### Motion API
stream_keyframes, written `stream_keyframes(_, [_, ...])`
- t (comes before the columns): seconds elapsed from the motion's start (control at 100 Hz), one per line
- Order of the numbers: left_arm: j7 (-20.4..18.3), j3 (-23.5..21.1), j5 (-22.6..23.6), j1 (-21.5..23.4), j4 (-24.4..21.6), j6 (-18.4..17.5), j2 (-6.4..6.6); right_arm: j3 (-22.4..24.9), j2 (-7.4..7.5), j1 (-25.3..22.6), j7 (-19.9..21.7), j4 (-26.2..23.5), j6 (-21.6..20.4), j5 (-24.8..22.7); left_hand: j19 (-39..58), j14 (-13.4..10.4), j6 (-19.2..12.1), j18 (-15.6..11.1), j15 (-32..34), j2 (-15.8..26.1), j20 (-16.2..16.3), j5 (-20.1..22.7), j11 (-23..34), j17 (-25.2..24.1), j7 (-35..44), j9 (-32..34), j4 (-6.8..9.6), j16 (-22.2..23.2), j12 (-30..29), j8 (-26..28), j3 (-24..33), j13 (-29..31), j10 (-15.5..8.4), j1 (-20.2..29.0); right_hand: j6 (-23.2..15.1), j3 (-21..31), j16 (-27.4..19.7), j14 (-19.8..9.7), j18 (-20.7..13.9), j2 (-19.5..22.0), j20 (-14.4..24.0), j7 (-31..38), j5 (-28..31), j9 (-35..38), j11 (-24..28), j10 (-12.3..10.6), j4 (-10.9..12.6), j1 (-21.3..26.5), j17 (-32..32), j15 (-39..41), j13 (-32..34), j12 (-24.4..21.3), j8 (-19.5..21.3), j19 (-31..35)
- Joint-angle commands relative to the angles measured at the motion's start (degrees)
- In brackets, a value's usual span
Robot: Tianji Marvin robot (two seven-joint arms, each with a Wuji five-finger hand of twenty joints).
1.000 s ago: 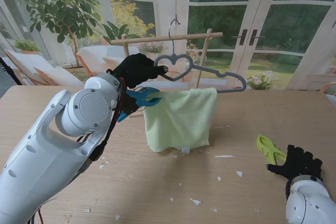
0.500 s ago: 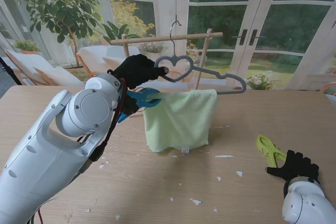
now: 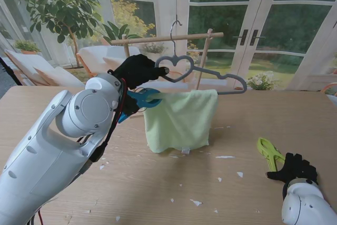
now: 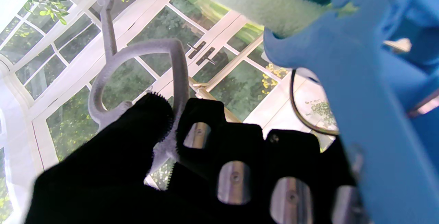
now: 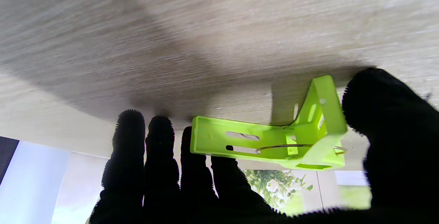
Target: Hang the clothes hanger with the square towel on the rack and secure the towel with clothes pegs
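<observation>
Right hand: our right hand (image 3: 295, 168) sits nearest to us at the right of the table (image 3: 63, 104), fingers (image 5: 161, 155) and thumb spread around the green peg (image 3: 269, 152) without clamping it
Green peg: it lies on the table top, touching our fingertips, its far end pointing away from us
Towel: the pale green towel (image 3: 180, 119) hangs over the grey hanger (image 3: 210, 73), its lower edge clear of the table
Left hand: our left hand (image 3: 136, 70) is raised just left of the towel, closed on the blue peg (image 3: 143, 97), a finger touching the hanger's heart loop
Blue peg: its jaws meet the towel's upper left corner
Rack: the wooden rack (image 3: 167, 38) stands farthest, the hanger's hook over its bar
</observation>
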Motion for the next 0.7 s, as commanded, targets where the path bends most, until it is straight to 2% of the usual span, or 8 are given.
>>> stream_keyframes(0.0, [-0.67, -0.22, 0.03, -0.11, -0.81, 0.3, -0.21, -0.54, -0.23, -0.72, 1.11, -0.07, 0.46, -0.31, 17.88, -5.3, 1.43, -1.29, 7.14, 2.74, 2.09, 6.14, 6.42, 1.58, 5.29, 1.69, 3.12, 0.83, 0.15, 1.89, 2.5, 1.64, -6.33, 2.44, 2.11, -0.11, 0.07, 1.31, -0.53, -1.98, 35.59, -0.43, -1.26, -1.92, -0.27, 1.63, -0.3, 1.87, 0.53, 1.22, 0.1, -0.31, -0.5, 0.84])
stream_keyframes(0.16, [-0.65, -0.29, 0.09, -0.06, -0.9, 0.34, -0.2, -0.85, -0.53, -0.39, -1.38, 0.8, 0.5, -0.05, 17.88, -5.3, 1.43, -1.29, 7.14, 2.75, 2.08, 6.19, 6.43, 1.58, 5.28, 1.68, 3.14, 0.82, 0.13, 1.85, 2.55, 1.64, -6.36, 2.4, 0.89, -2.34, 1.66, 1.18, -3.18, -2.38, 34.21, 4.02, 2.13, 2.19, 3.83, 1.45, 2.92, 13.82, 7.11, 5.59, 5.92, 1.78, 1.89, 3.84])
stream_keyframes(0.19, [-0.67, -0.3, 0.11, -0.07, -0.89, 0.32, -0.19, -0.81, -0.61, -0.36, -2.01, 0.94, 0.38, 0.05, 17.88, -5.31, 1.45, -1.3, 7.14, 2.75, 2.08, 6.2, 6.43, 1.58, 5.28, 1.68, 3.13, 0.82, 0.13, 1.84, 2.54, 1.64, -6.36, 2.36, 0.42, 3.08, 1.82, 1.08, -3.42, -3.75, 33.38, 5.31, 3.28, 4.25, 4.27, 1.42, 4.4, 13.49, 8.67, 6.32, 7.73, 2.12, 1.9, 4.73])
stream_keyframes(0.22, [-0.69, -0.3, 0.12, -0.09, -0.89, 0.31, -0.19, -0.74, -0.7, -0.37, -2.53, 0.98, 0.26, 0.24, 17.88, -5.31, 1.43, -1.3, 7.15, 2.75, 2.08, 6.18, 6.44, 1.59, 5.28, 1.68, 3.14, 0.82, 0.13, 1.84, 2.56, 1.64, -6.35, 2.36, 0.0, 12.49, 2.03, 1.13, -3.74, -5.48, 32.38, 6.71, 4.37, 5.85, 4.49, 1.32, 2.12, 12.87, 10.27, 7.12, 9.65, 2.3, 1.61, 5.55])
stream_keyframes(0.24, [-0.7, -0.3, 0.1, -0.1, -0.9, 0.31, -0.19, -0.69, -0.76, -0.37, -2.87, 0.99, 0.18, 0.42, 17.88, -5.32, 1.42, -1.31, 7.15, 2.78, 2.08, 6.18, 6.44, 1.59, 5.28, 1.68, 3.14, 0.82, 0.13, 1.84, 2.58, 1.64, -6.35, 2.38, -0.25, 16.55, 2.13, 1.04, -3.81, -6.47, 32.04, 7.51, 5.17, 6.93, 4.65, 1.22, 1.15, 12.85, 11.27, 7.52, 10.8, 2.37, 1.51, 5.96])
stream_keyframes(0.32, [-0.71, -0.26, 0.08, -0.14, -0.9, 0.3, -0.19, -0.28, -0.9, -0.57, -3.44, 0.62, -0.23, 0.79, 17.88, -5.34, 1.4, -1.32, 7.15, 2.75, 2.07, 6.17, 6.45, 1.59, 5.29, 1.68, 3.14, 0.82, 0.13, 1.84, 2.56, 1.64, -6.38, 2.33, -1.09, 23.37, 2.59, 0.81, -4.22, -7.84, 31.55, 10.22, 7.95, 11.2, 5.48, 0.91, 0.4, 14.5, 15.82, 9.12, 15.98, 2.66, 1.47, 7.51])
stream_keyframes(0.52, [-0.73, -0.22, 0.0, -0.25, -0.87, 0.23, -0.2, 1.22, -1.06, -1.84, -3.55, -1.7, -1.32, 0.64, 17.88, -5.42, 1.35, -1.36, 7.16, 2.6, 2.08, 6.26, 6.5, 1.59, 5.33, 1.68, 3.21, 0.82, 0.12, 1.83, 2.69, 1.64, -6.4, 2.32, -2.63, 27.24, 3.1, -0.08, -5.19, -7.81, 30.78, 14.42, 12.03, 17.58, 6.66, 0.26, 0.95, 17.56, 23.26, 10.92, 23.95, 3.15, 1.24, 8.75])
stream_keyframes(0.69, [-0.83, -0.25, 0.22, -0.22, -1.03, 0.42, -0.15, 3.48, -1.32, -4.51, -4.12, -5.73, -3.44, -0.1, 17.88, -5.43, 1.35, -1.39, 7.16, 2.63, 2.07, 6.26, 6.51, 1.6, 5.34, 1.68, 3.23, 0.82, 0.11, 1.82, 2.74, 1.64, -6.42, 2.28, -3.05, 27.17, 3.18, -0.16, -5.18, -7.78, 30.62, 15.57, 12.65, 18.71, 6.6, 0.1, 0.72, 17.66, 24.42, 10.87, 25.05, 3.24, 0.89, 8.54])
